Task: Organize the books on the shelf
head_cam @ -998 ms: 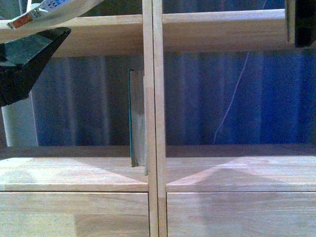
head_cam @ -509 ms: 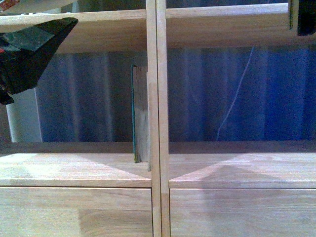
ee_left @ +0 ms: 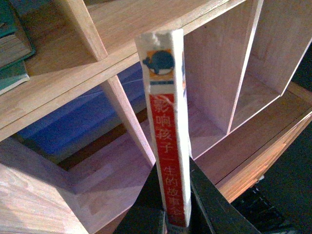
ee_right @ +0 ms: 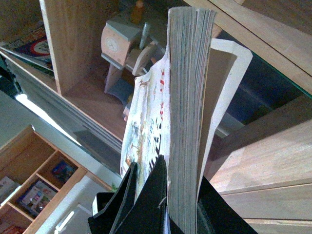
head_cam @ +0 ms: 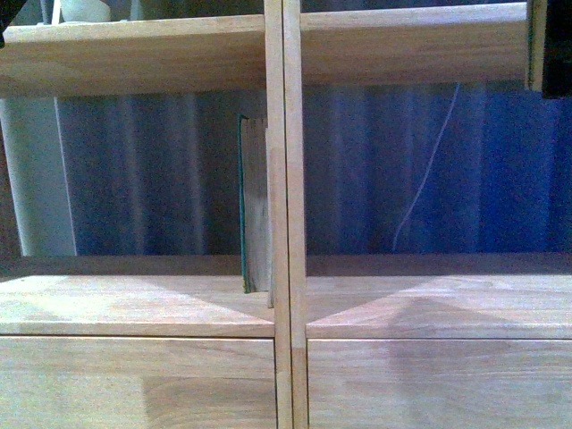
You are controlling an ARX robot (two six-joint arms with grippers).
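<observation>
Slipping is the danger, since the left gripper (ee_left: 175,207) pinches the red-spined paperback (ee_left: 168,131) only by its end before the shelf (ee_left: 214,73), and the right gripper (ee_right: 180,207) clamps a thick picture book (ee_right: 187,97) likewise.

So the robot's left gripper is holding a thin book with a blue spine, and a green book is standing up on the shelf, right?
Not quite. The thin book in the left gripper has a red and white spine, not a blue one, as the left wrist view shows. The green book does stand upright on the shelf.
</observation>
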